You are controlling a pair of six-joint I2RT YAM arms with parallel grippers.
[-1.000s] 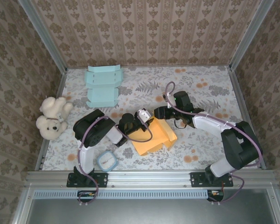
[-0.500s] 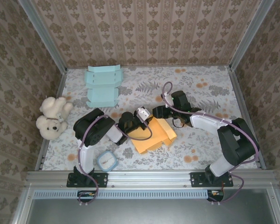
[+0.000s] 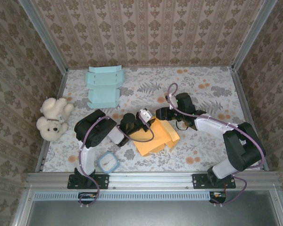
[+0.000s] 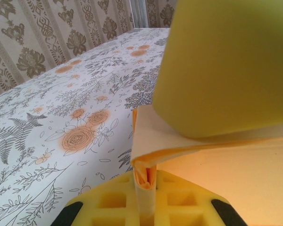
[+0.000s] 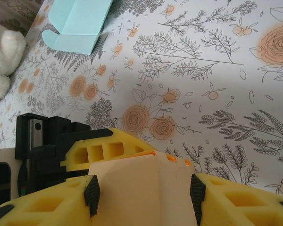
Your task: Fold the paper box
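The orange paper box [image 3: 154, 137] lies partly folded on the flowered table between both arms. My left gripper [image 3: 142, 118] is shut on a thin folded edge of the paper box [image 4: 146, 176], pinched upright between its yellow fingers [image 4: 108, 202]. My right gripper [image 3: 161, 114] comes in from the right. Its black pads [image 5: 91, 195] sit at both side edges of a pale raised panel of the box [image 5: 141, 188], but it is part open, not shut on the box. The left gripper's yellow finger [image 5: 101, 148] sits just beyond that panel.
A flat teal box blank [image 3: 104, 87] lies at the back left of the table. A white teddy bear [image 3: 52, 118] sits by the left wall. A small round-faced blue clock [image 3: 108, 163] rests near the left arm's base. Patterned walls enclose the table.
The right arm swayed slightly left and came back, and the box panel shifted a little with it. The left gripper kept its pinch in place.
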